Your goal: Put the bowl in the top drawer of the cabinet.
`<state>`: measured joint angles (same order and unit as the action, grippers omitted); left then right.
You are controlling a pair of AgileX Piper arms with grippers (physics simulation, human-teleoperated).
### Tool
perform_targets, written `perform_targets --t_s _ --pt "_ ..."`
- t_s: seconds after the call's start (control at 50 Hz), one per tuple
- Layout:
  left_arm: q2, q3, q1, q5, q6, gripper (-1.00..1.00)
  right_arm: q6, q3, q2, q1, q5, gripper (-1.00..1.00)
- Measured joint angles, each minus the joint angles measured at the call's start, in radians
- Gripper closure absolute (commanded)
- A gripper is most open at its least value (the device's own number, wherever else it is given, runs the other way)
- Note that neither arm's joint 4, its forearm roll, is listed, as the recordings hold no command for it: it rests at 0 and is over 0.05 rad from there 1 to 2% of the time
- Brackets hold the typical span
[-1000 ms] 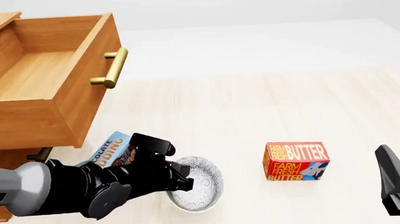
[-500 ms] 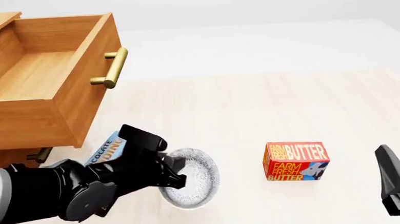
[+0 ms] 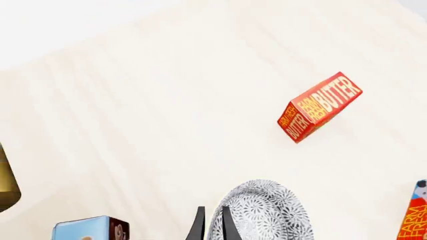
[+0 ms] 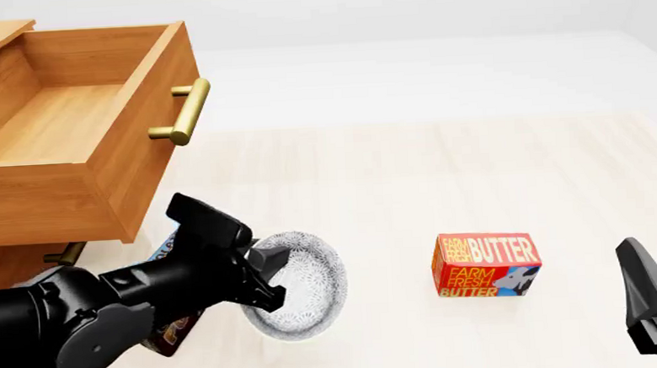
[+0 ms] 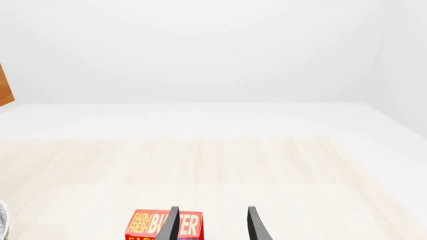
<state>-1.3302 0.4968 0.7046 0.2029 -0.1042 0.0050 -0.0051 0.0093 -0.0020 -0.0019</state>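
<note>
Cabinet (image 4: 17,242) stands at the far left with its top drawer (image 4: 78,121) pulled wide open, brass handle (image 4: 184,111) facing the butter box (image 4: 486,265). Left of that box, the left gripper (image 4: 269,280) pinches the rim of the speckled bowl (image 4: 300,282), tilted on edge above the tabletop (image 4: 418,171) below the open drawer. Right of the box, the right gripper (image 5: 212,225) hangs with fingers parted, holding nothing.
</note>
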Motion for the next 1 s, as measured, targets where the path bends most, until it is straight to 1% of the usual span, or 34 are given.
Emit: perform_targets --t_s 0.5,1.0 --pt "0.168 -0.025 0.005 -0.057 0.057 1.00 0.000 0.000 0.000 0.000 0.000 -1.00" --pt "0.326 -0.007 0.026 -0.144 0.069 1.00 0.000 0.000 0.000 0.000 0.000 -1.00"
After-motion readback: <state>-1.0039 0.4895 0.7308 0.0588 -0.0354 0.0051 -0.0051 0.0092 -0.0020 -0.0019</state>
